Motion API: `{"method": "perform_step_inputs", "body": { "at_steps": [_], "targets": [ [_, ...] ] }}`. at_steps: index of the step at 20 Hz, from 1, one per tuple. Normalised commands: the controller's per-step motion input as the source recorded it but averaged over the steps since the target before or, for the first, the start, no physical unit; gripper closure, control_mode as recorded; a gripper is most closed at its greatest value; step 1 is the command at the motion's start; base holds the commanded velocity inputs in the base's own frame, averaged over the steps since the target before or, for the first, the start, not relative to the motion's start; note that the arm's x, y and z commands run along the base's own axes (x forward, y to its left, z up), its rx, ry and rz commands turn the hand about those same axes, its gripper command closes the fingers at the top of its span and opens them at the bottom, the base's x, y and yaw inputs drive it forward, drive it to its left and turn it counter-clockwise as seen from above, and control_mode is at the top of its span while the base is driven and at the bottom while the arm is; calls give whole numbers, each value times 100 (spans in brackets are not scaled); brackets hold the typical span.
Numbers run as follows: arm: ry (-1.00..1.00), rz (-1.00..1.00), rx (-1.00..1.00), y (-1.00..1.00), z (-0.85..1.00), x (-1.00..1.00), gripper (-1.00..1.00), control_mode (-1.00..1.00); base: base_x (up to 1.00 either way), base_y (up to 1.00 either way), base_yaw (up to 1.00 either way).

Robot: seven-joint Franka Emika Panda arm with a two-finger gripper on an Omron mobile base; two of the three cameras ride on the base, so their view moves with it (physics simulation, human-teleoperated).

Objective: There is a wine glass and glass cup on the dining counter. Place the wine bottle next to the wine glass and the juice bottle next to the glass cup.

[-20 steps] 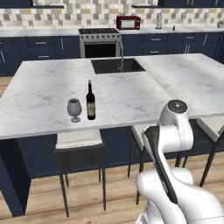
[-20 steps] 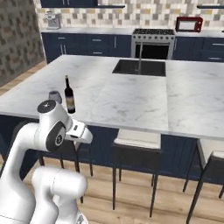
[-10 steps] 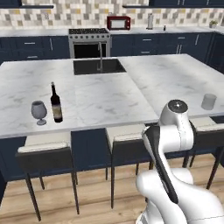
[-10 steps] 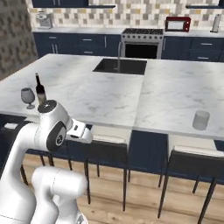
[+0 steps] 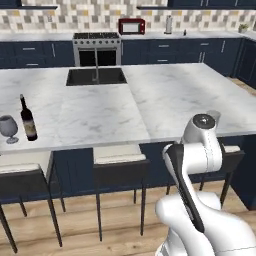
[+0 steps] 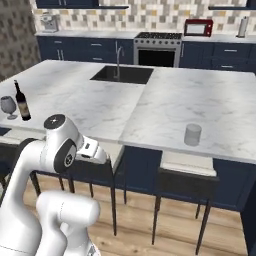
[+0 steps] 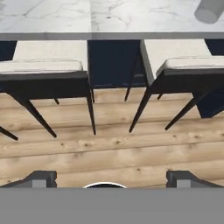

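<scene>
One bottle [image 5: 28, 118] and one goblet [image 5: 8, 128] stand at the left edge of the left base view, on the counter [image 5: 165, 95]; the goblet is just left of the bottle, near the counter's front edge. The right base view shows the same pair at its left edge. One tumbler [image 6: 192, 134] stands alone near the front edge of the counter, right of centre in the right base view, well apart from the pair. In the left base view the tumbler is mostly hidden behind the arm's top joint, with a pale sliver showing. The hand view catches the tumbler at its upper right corner.

One sink [image 5: 96, 76] with a tap [image 5: 96, 64] is set into the counter above centre in the left base view. Behind it, one stove [image 5: 97, 47] and one red microwave [image 5: 131, 25] sit along the back wall.

Stools [image 5: 118, 163] stand under the counter's front: two seats in the left base view, with a third partly behind the arm; the hand view shows two seats from above, over wood floor [image 7: 109, 148].

The gripper [image 7: 111, 178] shows at the bottom of the hand view, its tips far apart, one low left and one low right, with nothing between them; it points down at the floor before the stools.
</scene>
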Motion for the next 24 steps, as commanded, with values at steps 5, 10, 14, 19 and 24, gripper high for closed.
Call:
{"method": "perform_step_inputs", "body": {
  "at_steps": [5, 10, 14, 19, 24],
  "targets": [
    [0, 0, 0, 0, 0, 0, -100, 100, -24, -74, 11],
    [0, 0, 0, 0, 0, 0, -100, 100, -23, -74, 10],
    [0, 0, 0, 0, 0, 0, -100, 100, -22, -74, 10],
    [0, 0, 0, 0, 0, 0, -100, 100, -22, -74, 10],
    [0, 0, 0, 0, 0, 0, -100, 100, -22, -75, 10]
  ]
}}
